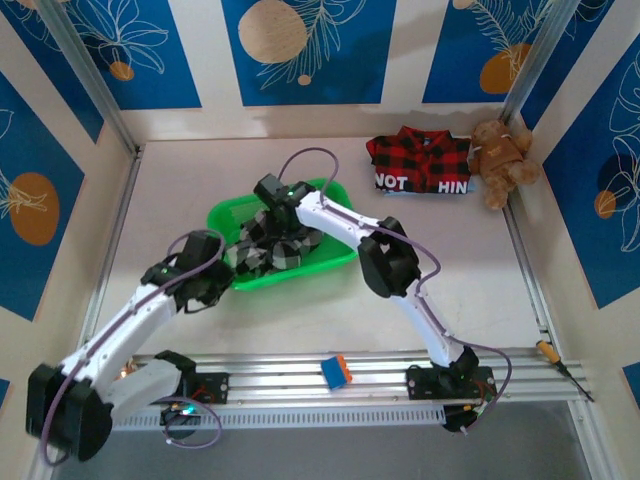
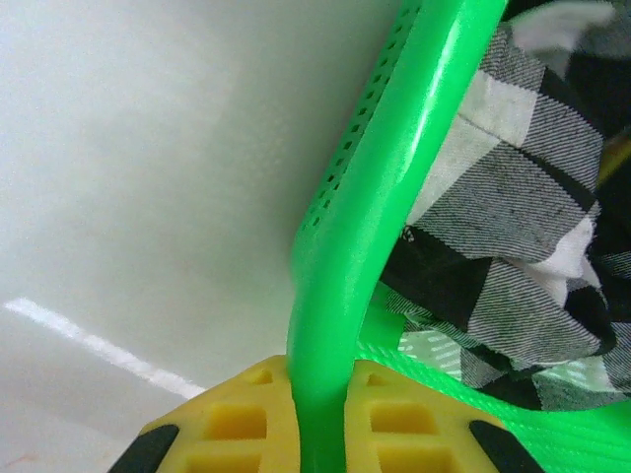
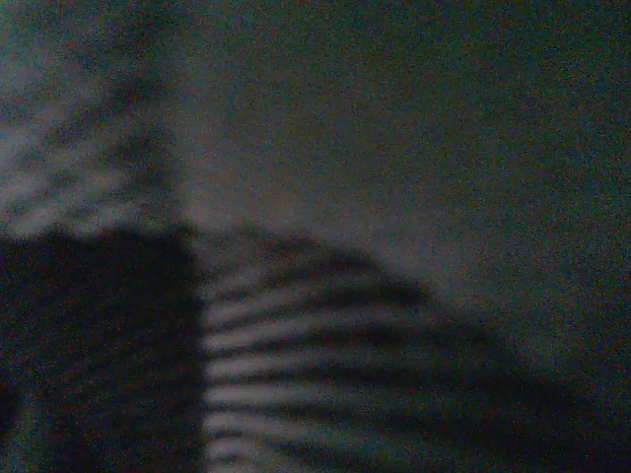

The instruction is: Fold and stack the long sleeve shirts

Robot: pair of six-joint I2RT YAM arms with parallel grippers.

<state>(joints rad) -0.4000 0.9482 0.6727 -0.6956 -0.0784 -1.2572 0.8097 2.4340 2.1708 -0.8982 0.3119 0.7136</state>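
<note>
Left end effector (image 2: 319, 419) grips green basket (image 2: 394, 177) rim; right end effector (image 1: 288, 232) state indeterminate. Plaid shirt (image 1: 420, 160) folded; checked shirt (image 2: 513, 197) pending.

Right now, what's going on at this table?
The left gripper is clamped on the rim of the green basket, moving it. The right gripper is down inside the basket, against the black-and-white checked shirt bunched up there. Its wrist view is too dark to tell whether it grips the cloth. The red plaid shirt lies folded at the far right, beside the teddy bear.
</note>
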